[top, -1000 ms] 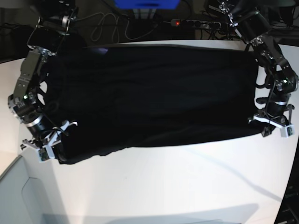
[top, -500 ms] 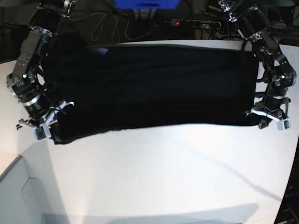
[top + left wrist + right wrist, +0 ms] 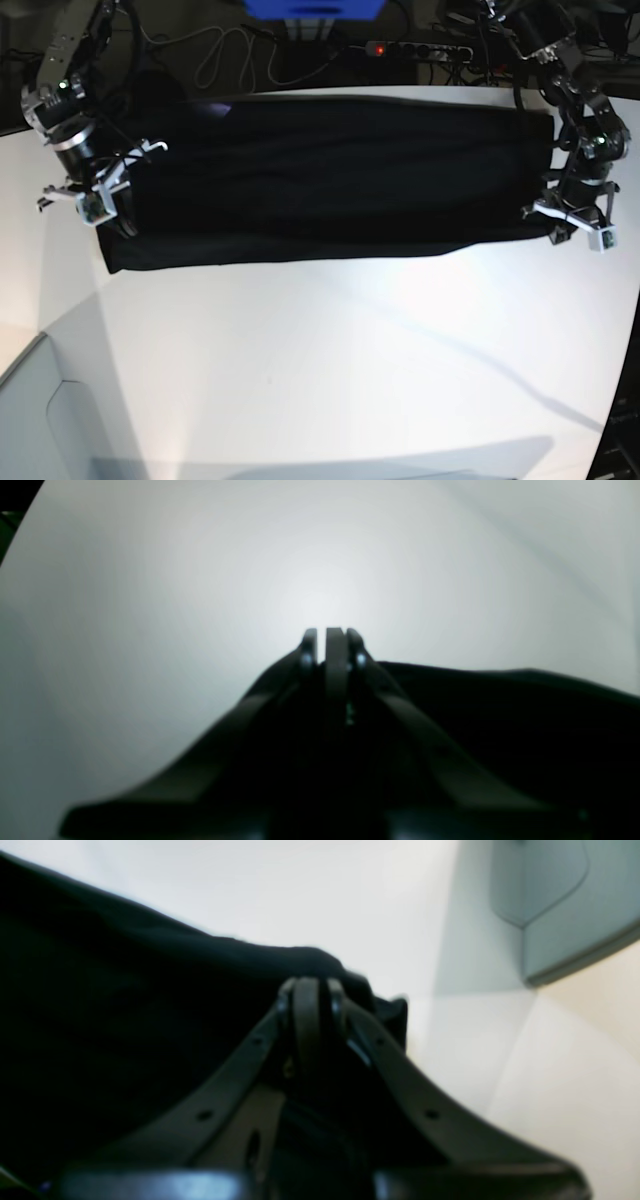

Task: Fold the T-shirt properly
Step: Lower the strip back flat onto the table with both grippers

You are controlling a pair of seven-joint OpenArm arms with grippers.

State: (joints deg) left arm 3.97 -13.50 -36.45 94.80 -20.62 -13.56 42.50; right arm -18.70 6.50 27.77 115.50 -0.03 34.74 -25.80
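Observation:
The black T-shirt [image 3: 330, 180] lies as a long band across the far half of the white table [image 3: 350, 360], plain side up, no print showing. At its left end, my right gripper [image 3: 118, 222] is shut on the cloth's near corner. In the right wrist view the T-shirt [image 3: 125, 1005] bunches over the closed tips of that gripper [image 3: 310, 985]. My left gripper [image 3: 546, 228] is shut on the near corner at the right end. The left wrist view shows that gripper [image 3: 334, 632] with its jaws pressed together and the T-shirt [image 3: 500, 715] trailing to its right.
A power strip [image 3: 420, 48], loose cables [image 3: 220, 55] and a blue object [image 3: 313, 8] sit behind the table's far edge. A grey panel [image 3: 40, 420] adjoins the table's near left corner; it also shows as the grey panel [image 3: 550, 890] in the right wrist view.
Both grippers have carried the T-shirt's near edge toward the back of the table. The black band is now narrower and straighter, with more white table showing in front of it.

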